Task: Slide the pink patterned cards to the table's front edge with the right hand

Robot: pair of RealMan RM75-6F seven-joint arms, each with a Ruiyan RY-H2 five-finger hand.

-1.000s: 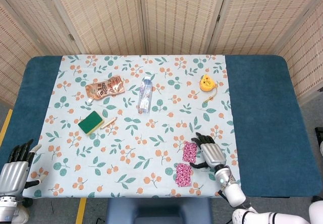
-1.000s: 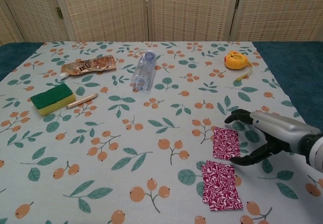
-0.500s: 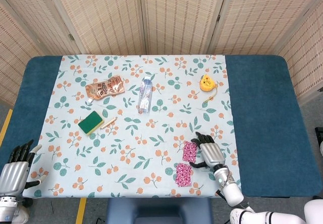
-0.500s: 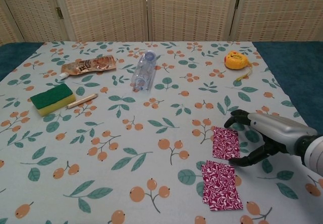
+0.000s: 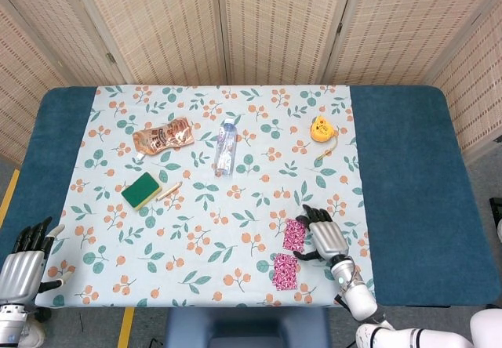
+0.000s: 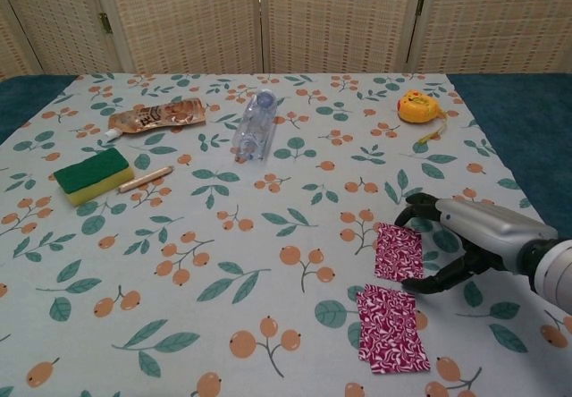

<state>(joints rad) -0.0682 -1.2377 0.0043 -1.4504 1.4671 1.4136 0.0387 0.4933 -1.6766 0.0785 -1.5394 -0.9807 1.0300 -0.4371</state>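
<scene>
Two pink patterned cards lie flat on the floral cloth at the front right. The farther card [image 5: 295, 235] [image 6: 399, 253] lies just left of my right hand [image 5: 324, 235] [image 6: 465, 240]. Its dark fingers [image 6: 420, 207] arch over the card's right edge, spread, holding nothing; whether they touch the card I cannot tell. The nearer card [image 5: 285, 271] [image 6: 391, 328] lies close to the front edge, apart from the hand. My left hand [image 5: 23, 263] hangs off the table's front left corner, fingers apart and empty, seen only in the head view.
Farther back on the cloth are a green sponge [image 6: 93, 175] with a thin stick [image 6: 146, 179], a brown pouch [image 6: 156, 115], a lying water bottle [image 6: 252, 125] and a yellow tape measure [image 6: 417, 106]. Blue table surface [image 5: 408, 175] flanks the cloth.
My right hand has crept slightly left toward the farther card. The farther card has shifted slightly left too; the nearer card and the left hand stay where they were.
</scene>
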